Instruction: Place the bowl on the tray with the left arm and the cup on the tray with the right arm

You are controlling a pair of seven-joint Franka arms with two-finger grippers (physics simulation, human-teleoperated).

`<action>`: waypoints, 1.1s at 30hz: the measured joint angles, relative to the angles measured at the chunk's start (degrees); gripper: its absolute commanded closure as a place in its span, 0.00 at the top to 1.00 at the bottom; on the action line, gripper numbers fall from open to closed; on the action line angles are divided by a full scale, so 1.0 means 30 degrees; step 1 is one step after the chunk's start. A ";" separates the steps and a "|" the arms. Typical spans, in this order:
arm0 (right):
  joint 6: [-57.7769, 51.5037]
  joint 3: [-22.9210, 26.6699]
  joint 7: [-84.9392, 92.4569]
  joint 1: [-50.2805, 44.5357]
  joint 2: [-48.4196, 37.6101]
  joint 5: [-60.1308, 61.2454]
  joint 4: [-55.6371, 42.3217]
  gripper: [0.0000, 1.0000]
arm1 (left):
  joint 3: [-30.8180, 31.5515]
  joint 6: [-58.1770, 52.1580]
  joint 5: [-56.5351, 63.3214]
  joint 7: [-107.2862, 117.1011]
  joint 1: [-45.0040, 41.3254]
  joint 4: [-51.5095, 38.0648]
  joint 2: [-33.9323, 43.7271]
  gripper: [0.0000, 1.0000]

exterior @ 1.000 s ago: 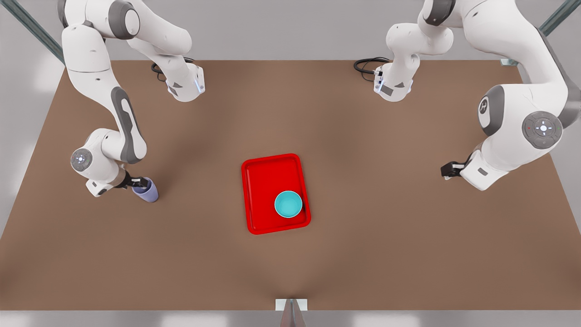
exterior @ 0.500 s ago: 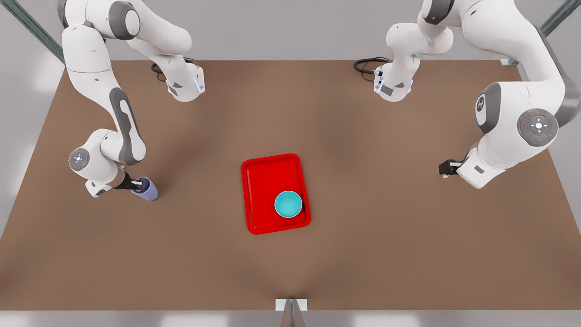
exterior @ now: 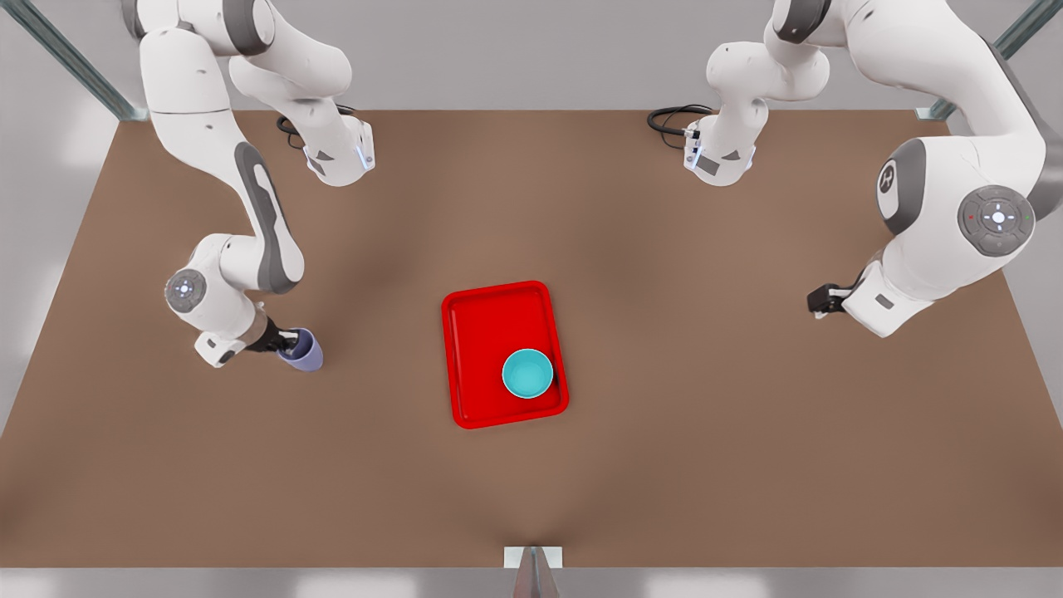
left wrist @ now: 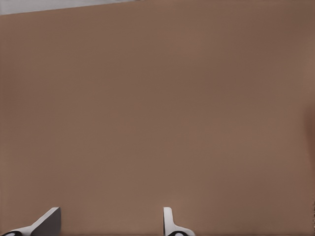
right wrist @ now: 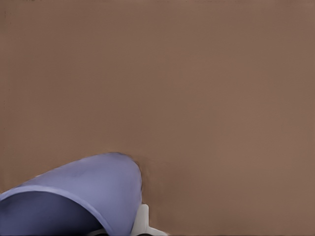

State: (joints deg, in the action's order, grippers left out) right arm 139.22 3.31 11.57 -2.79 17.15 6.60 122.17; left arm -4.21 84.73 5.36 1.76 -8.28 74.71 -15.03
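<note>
The teal bowl [exterior: 527,373] sits inside the red tray [exterior: 490,292], in its near corner toward the front view's right. My right gripper [exterior: 291,339] is at the front view's left, shut on the rim of the lavender cup [exterior: 304,352]. The cup hangs tilted, well short of the tray. In the right wrist view the cup [right wrist: 83,196] hangs over bare table, with one of the fingers [right wrist: 141,221] beside it. My left gripper [exterior: 818,301] waits far out at the front view's right. In the left wrist view its fingertips [left wrist: 47,221] stand apart with nothing between them.
The brown table [exterior: 706,432] stretches wide around the tray. Both arm bases [exterior: 336,158] and black cables [exterior: 668,120] sit at the far edge. A small grey bracket [exterior: 532,558] is at the near edge.
My right gripper has carried the cup toward the tray, to the front view's right. The left arm has shifted only slightly. Bowl and tray have not moved.
</note>
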 measured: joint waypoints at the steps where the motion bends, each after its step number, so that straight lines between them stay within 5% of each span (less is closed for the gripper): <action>1: 0.0039 0.0027 -0.0101 -0.0848 0.0025 0.0569 -0.0078 0.21 | -0.0002 0.0000 0.0000 -0.0001 0.0009 0.0000 0.0000 1.00; 7: -0.0926 -0.0393 -0.4636 -0.3899 -0.0341 0.0768 -0.0675 0.21 | -0.0002 0.0000 0.0022 0.0012 0.0007 0.0002 -0.0029 1.00; 19: -0.1574 -0.4312 -1.2912 -0.5429 -0.0619 0.0825 -0.1583 0.21 | -0.0054 0.0000 -0.0002 0.0000 -0.0002 0.0029 -0.0117 1.00; 33: 0.1882 -0.4605 -1.7663 -0.8817 0.1597 0.0647 -0.1289 0.21 | -0.0090 0.0000 -0.0123 0.0000 0.0009 0.0029 -0.0059 1.00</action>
State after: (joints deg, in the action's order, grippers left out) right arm 144.87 -10.50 -41.42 -29.24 21.94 8.54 118.31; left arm -4.48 84.73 4.99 1.76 -8.25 74.80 -15.21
